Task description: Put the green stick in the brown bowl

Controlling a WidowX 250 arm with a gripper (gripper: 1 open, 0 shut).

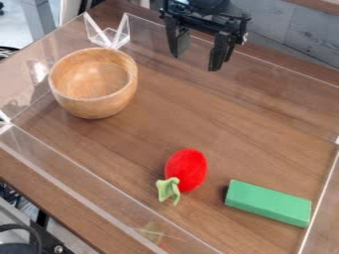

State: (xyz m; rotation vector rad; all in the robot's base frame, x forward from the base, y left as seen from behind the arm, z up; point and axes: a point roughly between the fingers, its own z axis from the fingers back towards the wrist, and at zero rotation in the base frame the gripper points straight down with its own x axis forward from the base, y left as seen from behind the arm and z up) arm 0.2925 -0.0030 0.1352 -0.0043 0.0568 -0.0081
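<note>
At the left we see the round, light-brown wooden bowl [93, 82] with visible grain standing upright on the dark wood desk [212, 119]; its hollow holds nothing. It sits near the left wall of a clear, low-walled plastic tray [54, 164] that fences the working surface on all sides we can see. Further right, at the back, the black end effector [205, 48] hangs above the desk with its two fingers spread apart, pinching nothing, well apart from the bowl. Toward the front, a red strawberry-like toy with a pale green leafy stem [184, 172] lies on the wood. Just to its right, near the tray's right wall and front corner, lies the flat, bright-green rectangular stick [269, 202], apart from the toy. A broad stretch of bare wood lies between the bowl and these two pieces.
</note>
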